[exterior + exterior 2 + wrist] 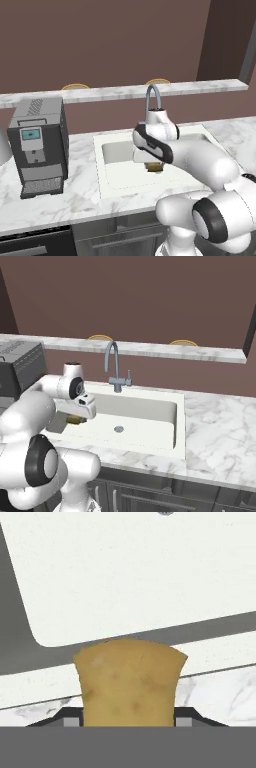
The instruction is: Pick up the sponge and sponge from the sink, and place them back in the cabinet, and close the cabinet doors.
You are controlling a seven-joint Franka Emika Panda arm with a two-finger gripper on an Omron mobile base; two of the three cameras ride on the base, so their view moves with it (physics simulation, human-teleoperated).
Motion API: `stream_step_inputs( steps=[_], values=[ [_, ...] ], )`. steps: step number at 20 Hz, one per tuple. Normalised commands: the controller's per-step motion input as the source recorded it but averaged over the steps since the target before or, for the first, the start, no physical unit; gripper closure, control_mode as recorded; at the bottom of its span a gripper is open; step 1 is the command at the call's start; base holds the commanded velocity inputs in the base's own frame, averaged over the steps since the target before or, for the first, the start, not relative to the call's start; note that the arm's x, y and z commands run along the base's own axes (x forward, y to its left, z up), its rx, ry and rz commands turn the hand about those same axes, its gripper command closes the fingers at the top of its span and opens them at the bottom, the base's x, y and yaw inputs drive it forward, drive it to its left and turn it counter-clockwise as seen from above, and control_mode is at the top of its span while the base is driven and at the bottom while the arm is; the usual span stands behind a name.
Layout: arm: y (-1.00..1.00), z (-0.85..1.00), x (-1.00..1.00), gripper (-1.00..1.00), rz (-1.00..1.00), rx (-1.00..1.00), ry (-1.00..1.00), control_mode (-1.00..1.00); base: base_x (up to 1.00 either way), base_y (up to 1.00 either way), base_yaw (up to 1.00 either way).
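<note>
My gripper is shut on a golden-tan sponge, which it holds a little above the left part of the white sink. From the right the sponge peeks out under the hand over the basin's left end. In the hand view the sponge stands between the two fingertips, with the sink floor beyond it. The cabinet and its doors are in view below the counter.
A grey gooseneck faucet rises at the back of the sink. A dark coffee machine stands on the marble counter to the left. A raised marble ledge runs behind, with a brown wall above it.
</note>
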Motion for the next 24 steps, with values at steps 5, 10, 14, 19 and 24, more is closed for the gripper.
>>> stream_step_inputs(
  steps=[5,10,14,19,24],
  values=[
    [0.0,0.19,-0.41,1.0,0.0,-0.01,-0.1,-1.0,0.0,0.0,0.0],
    [0.0,0.28,-0.39,1.0,0.0,0.0,-0.08,-1.0,0.0,0.0,0.0],
    [0.0,0.28,-0.47,1.0,0.0,0.0,-0.09,-1.0,0.0,0.0,0.0],
    [0.0,0.37,-0.39,1.0,0.0,0.0,-0.06,-1.0,0.0,0.0,0.0],
    [-0.07,0.52,-0.28,1.0,-0.02,-0.01,-0.04,-1.0,0.0,0.0,0.0]
  ],
)
